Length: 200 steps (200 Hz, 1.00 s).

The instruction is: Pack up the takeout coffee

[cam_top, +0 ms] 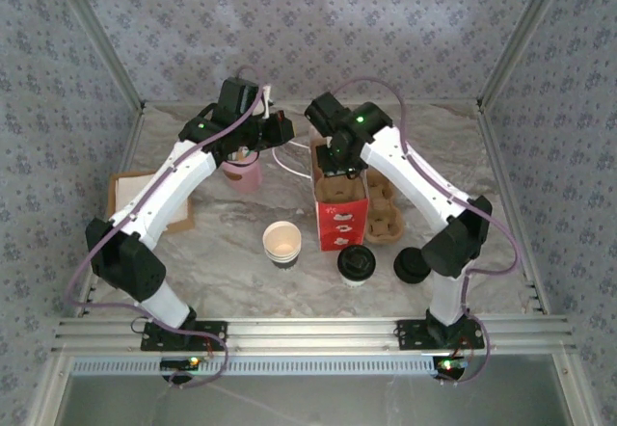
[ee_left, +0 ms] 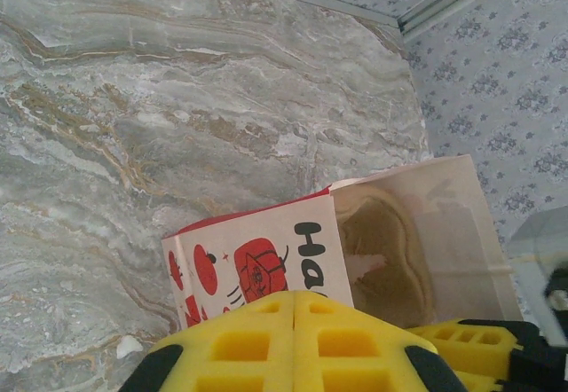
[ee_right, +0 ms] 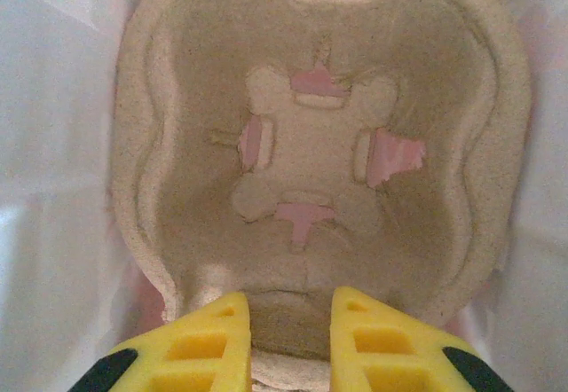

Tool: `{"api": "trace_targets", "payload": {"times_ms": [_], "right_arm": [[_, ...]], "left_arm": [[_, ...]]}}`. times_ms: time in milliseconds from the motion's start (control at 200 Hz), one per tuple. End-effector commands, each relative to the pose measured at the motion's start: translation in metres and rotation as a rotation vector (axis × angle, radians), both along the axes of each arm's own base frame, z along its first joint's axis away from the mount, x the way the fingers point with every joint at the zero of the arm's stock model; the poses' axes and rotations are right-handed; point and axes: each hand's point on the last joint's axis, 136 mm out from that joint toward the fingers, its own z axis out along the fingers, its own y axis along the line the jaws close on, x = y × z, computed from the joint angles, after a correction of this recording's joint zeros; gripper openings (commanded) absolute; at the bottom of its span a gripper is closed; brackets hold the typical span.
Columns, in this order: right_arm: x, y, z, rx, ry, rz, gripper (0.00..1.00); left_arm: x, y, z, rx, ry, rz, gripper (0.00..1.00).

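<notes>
At the table's centre a red printed paper bag point(cam_top: 342, 224) is stood mouth-up, with a beige moulded-pulp cup carrier point(ee_right: 311, 99) seated inside it. The right gripper point(ee_right: 288, 301) is hung over the bag mouth. Its yellow fingers are set slightly apart astride the carrier's near rim; whether that rim is pinched cannot be told. The left gripper point(ee_left: 294, 301) is clenched, fingers pressed together in the air to the left of the bag. A grip on the paper cannot be confirmed.

The takeout coffee point(cam_top: 356, 264), a small white paper cup with a dark lower band and a round black plastic lid, is stood upright on the grey marble table point(cam_top: 222, 262). It is placed just beside the bag's near face, on the side towards the arm bases. Its long axis is vertical, lid up.

Key relation: the coffee is found below and nearward of the right jaws, with the bag between it and the left arm. The right arm is judged nearer. A pull back towards the bases and a drop are judged needed before a side grasp.
</notes>
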Motion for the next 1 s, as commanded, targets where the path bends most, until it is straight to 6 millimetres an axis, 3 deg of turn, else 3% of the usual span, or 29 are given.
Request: {"api": "trace_targets", "payload": {"times_ms": [0,994], "right_arm": [[-0.003,-0.006,-0.005,-0.061,0.02,0.005,0.22],[-0.011,0.008,-0.08,-0.068,0.156,-0.015,0.22]], "left_arm": [[-0.007,-0.001,0.025,-0.041,-0.052,-0.011,0.0],[-0.011,0.003,0.035,-0.05,-0.069,0.013,0.0]]}}
